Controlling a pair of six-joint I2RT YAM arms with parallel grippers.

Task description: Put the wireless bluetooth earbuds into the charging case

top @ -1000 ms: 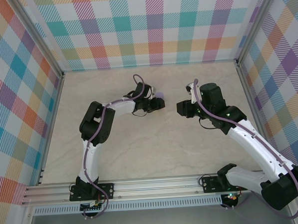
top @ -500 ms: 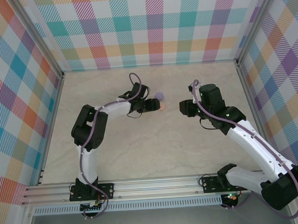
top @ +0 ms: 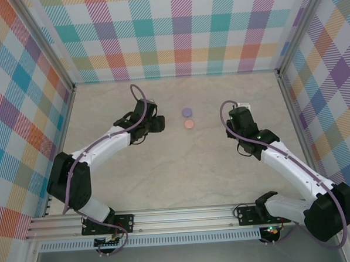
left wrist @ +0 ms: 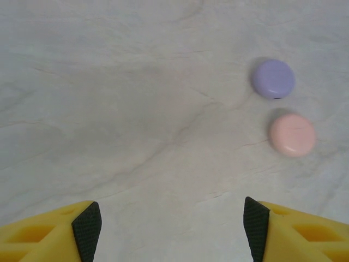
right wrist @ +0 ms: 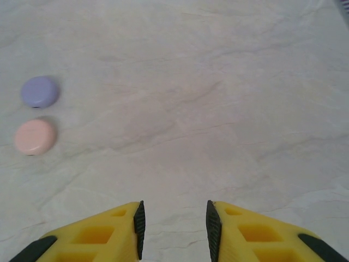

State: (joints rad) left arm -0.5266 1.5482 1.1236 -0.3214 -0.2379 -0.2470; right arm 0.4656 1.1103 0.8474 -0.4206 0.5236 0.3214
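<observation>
My left gripper (left wrist: 172, 224) has swung well away from the two discs it was right beside a second ago. Its jaws now stand wide with nothing between them. My right gripper (right wrist: 175, 224) has backed off too, jaws slightly parted and empty. The purple disc (left wrist: 273, 78) and pink disc (left wrist: 292, 134) lie just beside each other, ahead-right of the left gripper and ahead-left of the right. I judge this a release. Where the earbuds are I cannot tell: perhaps shut inside a disc, perhaps too small.

I see a lilac disc (left wrist: 273, 78), a salmon-pink disc (left wrist: 293, 135), cream veined-marble table (top: 183, 171), pastel plaid walls (top: 175, 31), yellow fingers (right wrist: 92, 234), black pads (left wrist: 87, 226).
</observation>
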